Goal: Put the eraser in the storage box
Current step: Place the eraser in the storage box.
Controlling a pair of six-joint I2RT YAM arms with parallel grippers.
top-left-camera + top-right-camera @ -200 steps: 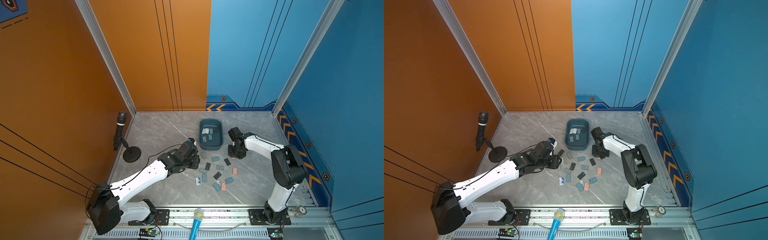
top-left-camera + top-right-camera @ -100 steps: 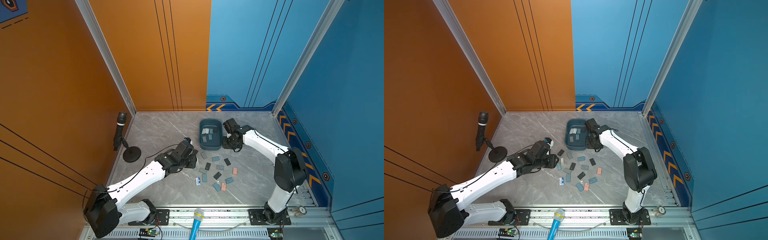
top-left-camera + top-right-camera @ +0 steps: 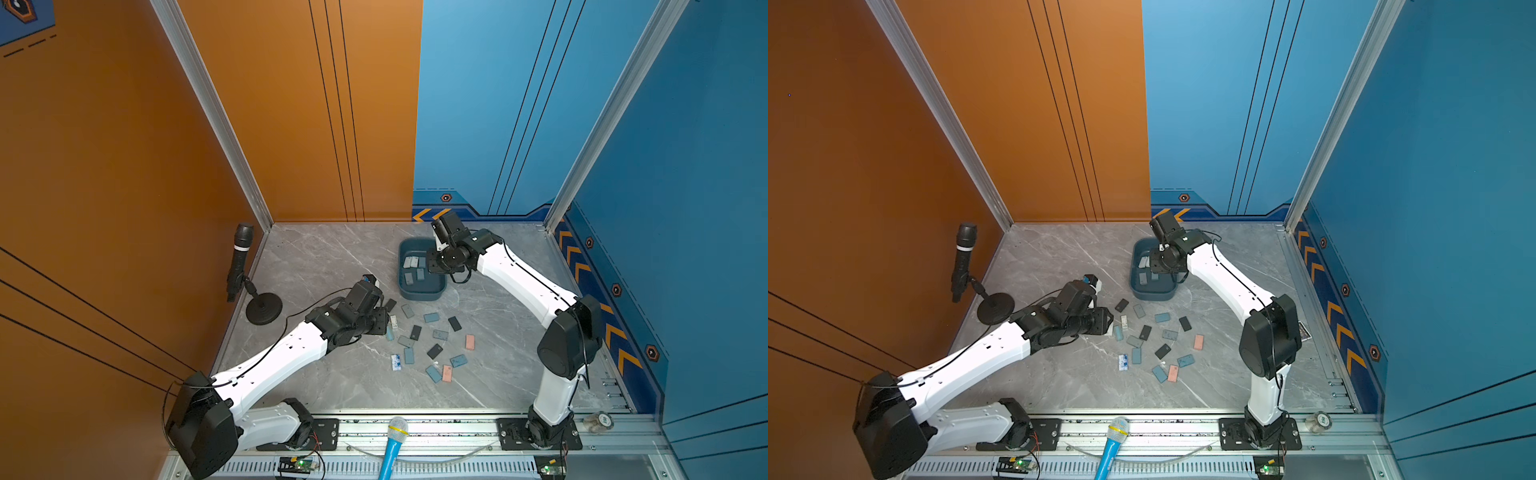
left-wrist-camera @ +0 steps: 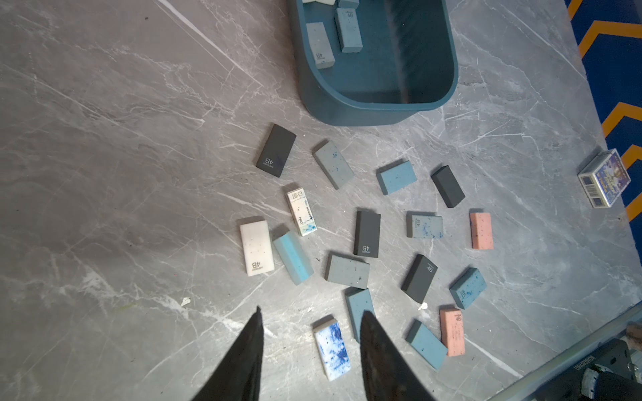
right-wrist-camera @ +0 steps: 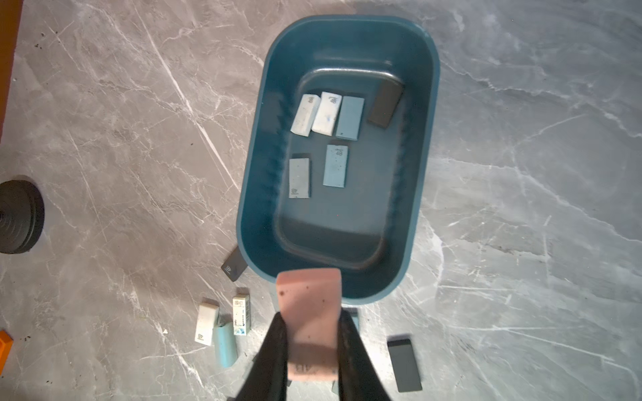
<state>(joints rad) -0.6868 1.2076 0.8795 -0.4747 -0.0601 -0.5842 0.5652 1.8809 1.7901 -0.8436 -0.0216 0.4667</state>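
The dark teal storage box (image 3: 419, 293) (image 3: 1152, 293) (image 5: 250, 194) stands at the back middle of the grey marble floor, with several erasers (image 5: 335, 170) lying inside. My right gripper (image 5: 311, 316) (image 3: 436, 266) is shut on a pink eraser (image 5: 309, 295) and hangs over the box's right side. My left gripper (image 4: 312, 310) (image 3: 384, 322) is open and holds nothing. It hovers left of several loose erasers (image 3: 432, 318) scattered in front of the box. In the left wrist view a white eraser stained blue (image 4: 331, 350) lies on the floor between its fingers.
A black microphone (image 3: 239, 262) on a round stand (image 3: 264, 307) is at the left wall. A blue microphone (image 3: 390, 444) lies on the front rail. A small printed box (image 4: 604, 178) sits by the right wall. Orange and blue walls close in three sides.
My right gripper has carried the pink eraser from the floor right of the box back and left to above the box. The left arm has barely shifted.
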